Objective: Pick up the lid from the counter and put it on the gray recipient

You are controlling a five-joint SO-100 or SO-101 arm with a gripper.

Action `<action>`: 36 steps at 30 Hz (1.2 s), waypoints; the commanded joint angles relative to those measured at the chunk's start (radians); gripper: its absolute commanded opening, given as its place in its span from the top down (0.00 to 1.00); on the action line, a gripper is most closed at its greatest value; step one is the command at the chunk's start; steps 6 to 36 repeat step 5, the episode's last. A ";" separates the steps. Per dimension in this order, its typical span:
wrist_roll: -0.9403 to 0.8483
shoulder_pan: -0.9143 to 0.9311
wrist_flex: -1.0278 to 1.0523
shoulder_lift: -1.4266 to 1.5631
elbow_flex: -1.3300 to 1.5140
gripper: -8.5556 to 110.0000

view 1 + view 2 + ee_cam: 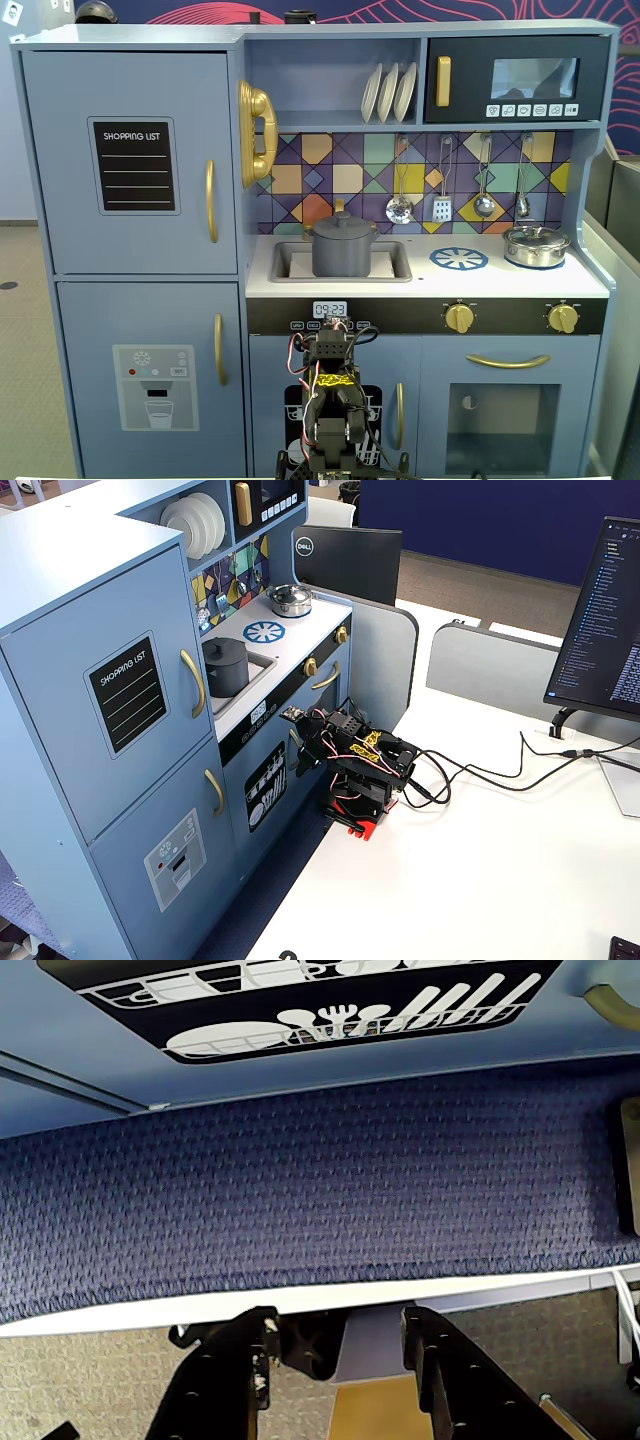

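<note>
The gray recipient [343, 255] stands in the sink of the toy kitchen, also in the other fixed view [225, 670]. The dark-gray lid [343, 222] with its small knob lies on top of the pot and covers it [224, 643]. My arm [330, 395] is folded low on the white table in front of the kitchen, far below the counter [360, 765]. In the wrist view my gripper [340, 1328] is open and empty, its jaws apart over the table edge and blue carpet. The pot and lid do not show in the wrist view.
A shiny silver lidded pot [536, 245] stands on the counter's right, beside a blue-and-white burner print [459, 259]. Utensils [441, 200] hang above. The dishwasher door print [330, 1005] faces the gripper. Cables [480, 770] and a monitor [600, 620] are on the table.
</note>
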 commanded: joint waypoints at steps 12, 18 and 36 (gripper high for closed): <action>0.006 0.017 0.173 -0.011 -0.002 0.87; 0.006 0.017 0.173 -0.011 -0.002 0.87; 0.006 0.017 0.173 -0.011 -0.002 0.87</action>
